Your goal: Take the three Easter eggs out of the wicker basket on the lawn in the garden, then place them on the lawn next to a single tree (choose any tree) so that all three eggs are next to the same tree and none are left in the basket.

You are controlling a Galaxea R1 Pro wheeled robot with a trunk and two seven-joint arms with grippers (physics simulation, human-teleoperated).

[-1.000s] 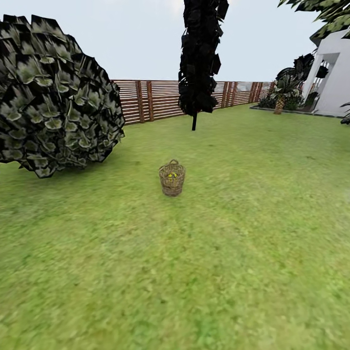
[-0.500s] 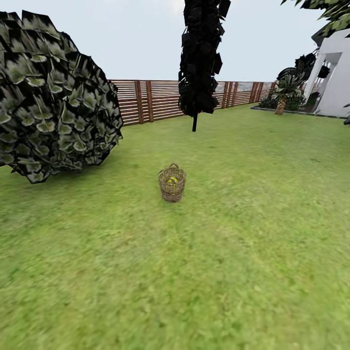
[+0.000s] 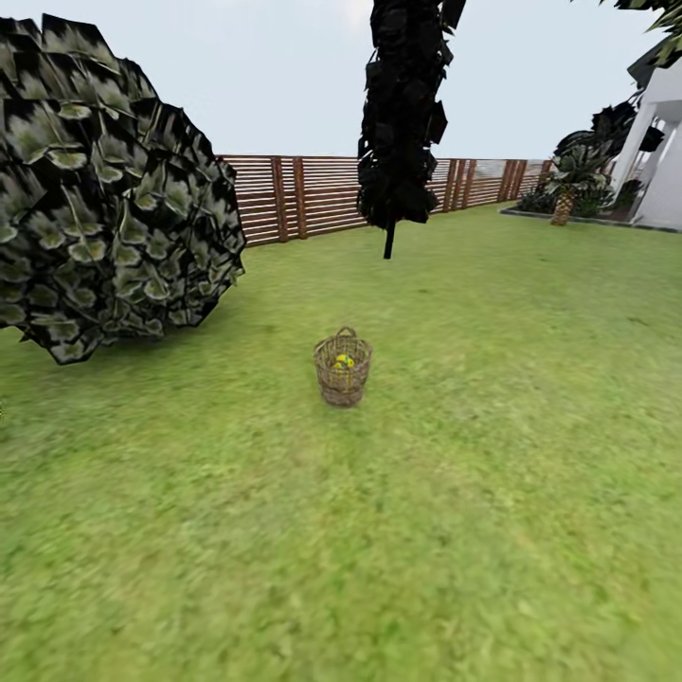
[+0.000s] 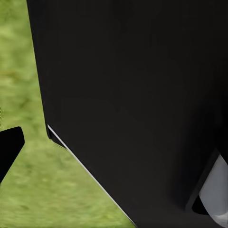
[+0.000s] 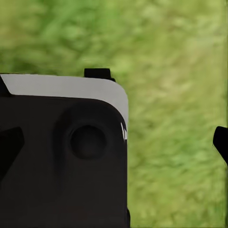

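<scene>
basket on open lawn, robot at a distance

claws: the wrist views give dark robot body over grass with black finger tips at the frame edges; cannot tell if either claw is wide or narrow. wicker basket (image 3: 342, 369) stands upright on the lawn (image 3: 379, 530), well apart from the round bush (image 3: 104, 189) and the dark columnar tree (image 3: 405, 114). yellow inside is probably the easter eggs (image 3: 342, 361); count unreadable. slatted fence (image 3: 313, 194) behind, white house (image 3: 663, 161) far right.
</scene>
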